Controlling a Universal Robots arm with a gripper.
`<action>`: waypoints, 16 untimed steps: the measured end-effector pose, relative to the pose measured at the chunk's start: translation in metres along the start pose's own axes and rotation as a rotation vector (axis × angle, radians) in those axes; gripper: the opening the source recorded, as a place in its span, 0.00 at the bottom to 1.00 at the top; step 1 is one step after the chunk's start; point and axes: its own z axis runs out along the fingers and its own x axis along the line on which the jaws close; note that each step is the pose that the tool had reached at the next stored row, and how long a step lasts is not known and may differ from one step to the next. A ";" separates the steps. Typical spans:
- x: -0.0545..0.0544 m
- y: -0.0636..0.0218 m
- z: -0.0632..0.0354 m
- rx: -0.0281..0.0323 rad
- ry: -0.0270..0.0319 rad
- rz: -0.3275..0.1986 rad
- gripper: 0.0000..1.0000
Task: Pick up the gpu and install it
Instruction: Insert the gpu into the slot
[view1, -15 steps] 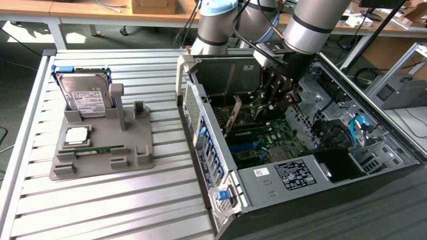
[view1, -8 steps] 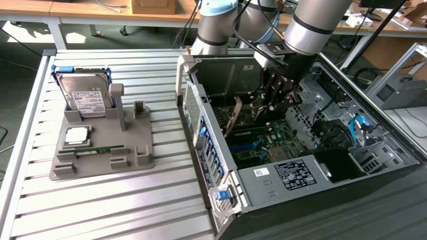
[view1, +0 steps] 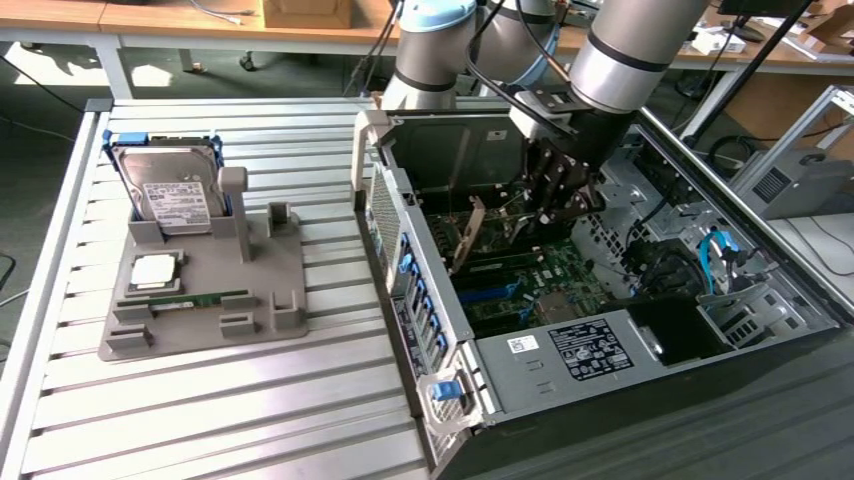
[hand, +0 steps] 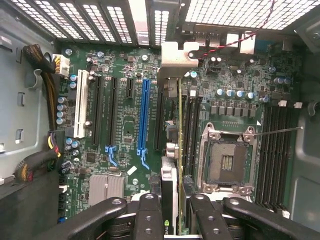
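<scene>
The grey-and-black robot arm reaches down from the upper right of the exterior view into the open black computer case (view1: 747, 330) lying on the slatted metal desk (view1: 200, 420). Its black gripper (hand: 172, 220) has its jaws closed on the thin brownish gpu card (hand: 179, 150), held edge-on above the green motherboard (hand: 125, 125), just beside the blue slot (hand: 144, 115), its silver bracket (hand: 175, 55) at the case's vented rear wall. At the exterior view's left, a grey holder tray (view1: 200, 320) carries the silver hard drive (view1: 174, 195) and a green RAM stick (view1: 200, 298).
</scene>
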 end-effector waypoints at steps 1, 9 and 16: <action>0.000 0.0000 0.0001 0.0000 -0.0001 0.000 0.27; 0.003 0.0003 0.0006 0.0001 -0.0001 0.000 0.27; 0.005 0.0018 0.0010 0.0000 0.0000 0.000 0.27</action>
